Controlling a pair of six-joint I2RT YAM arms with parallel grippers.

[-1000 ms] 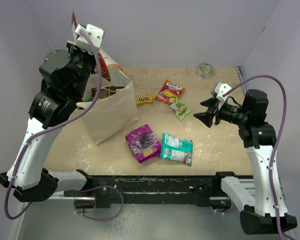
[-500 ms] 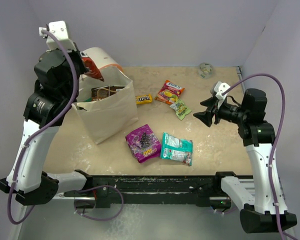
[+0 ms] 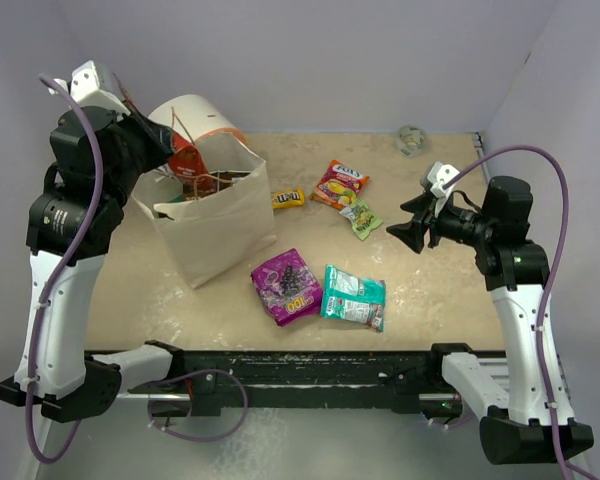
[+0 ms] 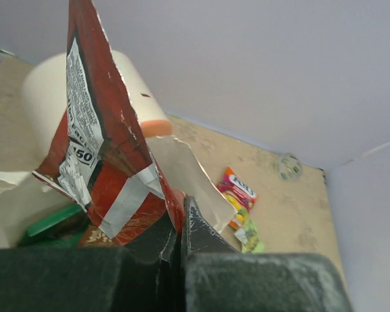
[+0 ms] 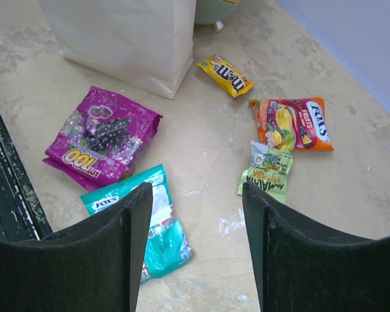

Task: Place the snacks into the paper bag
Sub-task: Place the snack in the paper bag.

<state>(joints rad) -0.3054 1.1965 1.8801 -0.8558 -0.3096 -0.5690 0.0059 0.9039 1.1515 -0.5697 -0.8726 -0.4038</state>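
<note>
Left wrist: left jaws pinch the red packet [image 4: 104, 162] over the mouth of the paper bag [image 3: 225, 225], so lower it inside before releasing; right jaws hang spread.

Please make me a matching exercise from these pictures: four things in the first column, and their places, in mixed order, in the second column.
Things
1. red packet
2. yellow candy bag
3. teal packet
4. small clear jar

Places
A. beside the purple packet, towards the near edge
B. at the far edge of the table
C. in the left gripper, over the paper bag
D. between the paper bag and the orange-red packet

Pairs: 1-C, 2-D, 3-A, 4-B.
</note>
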